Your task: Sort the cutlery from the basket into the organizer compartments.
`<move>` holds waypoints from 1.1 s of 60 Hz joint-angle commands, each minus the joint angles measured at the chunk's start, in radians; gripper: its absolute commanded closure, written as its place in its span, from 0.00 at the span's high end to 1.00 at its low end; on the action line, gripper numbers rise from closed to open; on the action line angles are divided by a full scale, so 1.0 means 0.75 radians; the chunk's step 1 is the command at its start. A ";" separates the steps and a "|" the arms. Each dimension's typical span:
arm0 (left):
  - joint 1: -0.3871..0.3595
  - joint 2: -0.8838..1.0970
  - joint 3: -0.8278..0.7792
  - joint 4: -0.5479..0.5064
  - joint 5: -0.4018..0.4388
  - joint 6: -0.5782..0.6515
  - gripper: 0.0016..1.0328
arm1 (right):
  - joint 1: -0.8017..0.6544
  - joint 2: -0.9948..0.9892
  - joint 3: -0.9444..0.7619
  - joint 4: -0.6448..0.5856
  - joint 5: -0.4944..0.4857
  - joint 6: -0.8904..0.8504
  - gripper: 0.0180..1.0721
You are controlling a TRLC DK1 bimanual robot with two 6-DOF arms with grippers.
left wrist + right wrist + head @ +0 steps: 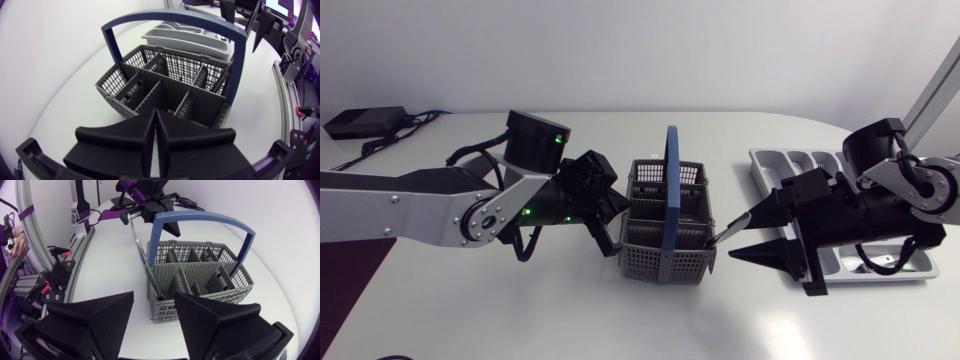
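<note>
**Utensil** (145, 260): a slim metal shaft, its working end hidden. It stands in the corner cell at the basket's 3 o'clock side and leans out toward our right arm.

**Basket** (645, 260): grey mesh at mid-table, with a blue handle (669, 190) arching over it.

**Right gripper** (154, 297): spread wide, holding nothing, fingers aimed at the basket's 3 o'clock wall. The utensil's free end lies near one finger, but we cannot tell whether they touch.

**Left gripper** (155, 120): fingers pressed together with nothing between them, at the basket's 9 o'clock side. We cannot tell whether it touches the wall.

**Organizer** (800, 162): at 3 o'clock from the basket, largely under our right arm.

**Step in hand, as we judge it:** taking the leaning utensil with the right gripper.
- Centre the shaft between both fingers.
- Close on it well above the rim.
- Draw it out along its own lean so it does not drag the mesh or tip the basket.
- Keep clear of the handle.

**View notes:**
- The head view sets basket, organizer and both arms in relation.
- Only the right wrist view shows the shaft's full run and its cell.
- Only the left wrist view shows the left fingers meeting.
</note>
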 commanded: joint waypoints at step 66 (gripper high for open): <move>-0.082 -0.003 -0.053 0.014 0.022 0.089 0.03 | 0.135 -0.056 0.344 -0.131 0.068 0.240 0.06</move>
